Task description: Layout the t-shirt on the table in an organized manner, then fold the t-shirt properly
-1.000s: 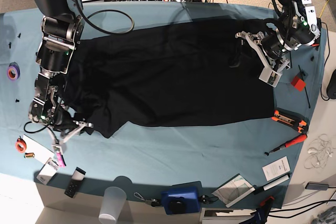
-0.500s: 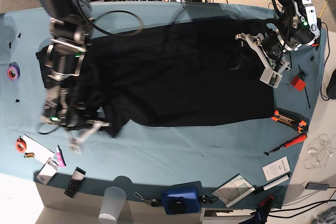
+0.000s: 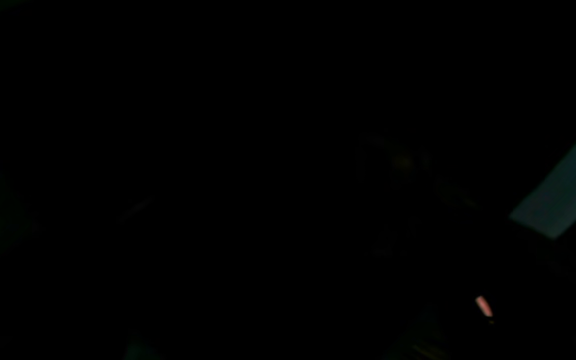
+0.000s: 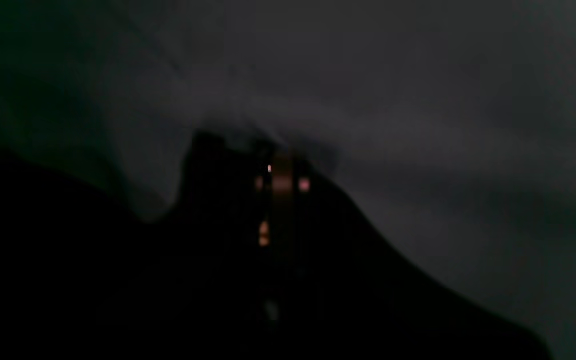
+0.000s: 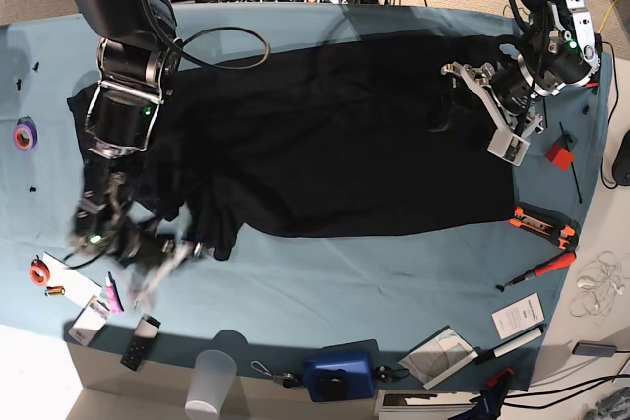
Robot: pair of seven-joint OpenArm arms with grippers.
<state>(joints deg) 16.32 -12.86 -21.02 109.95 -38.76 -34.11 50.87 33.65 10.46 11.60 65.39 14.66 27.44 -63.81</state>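
Mostly smooth black t-shirt [image 5: 325, 135] (soft, creased) on teal table [image 5: 394, 272]

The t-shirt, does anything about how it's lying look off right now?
Yes. The t-shirt lies mostly flat on the table, but its corner by the right gripper is bunched and folded over.

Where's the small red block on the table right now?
In the base view, the small red block sits near the right edge of the teal-covered table, just right of the left arm's pincer and above the orange-handled pliers.
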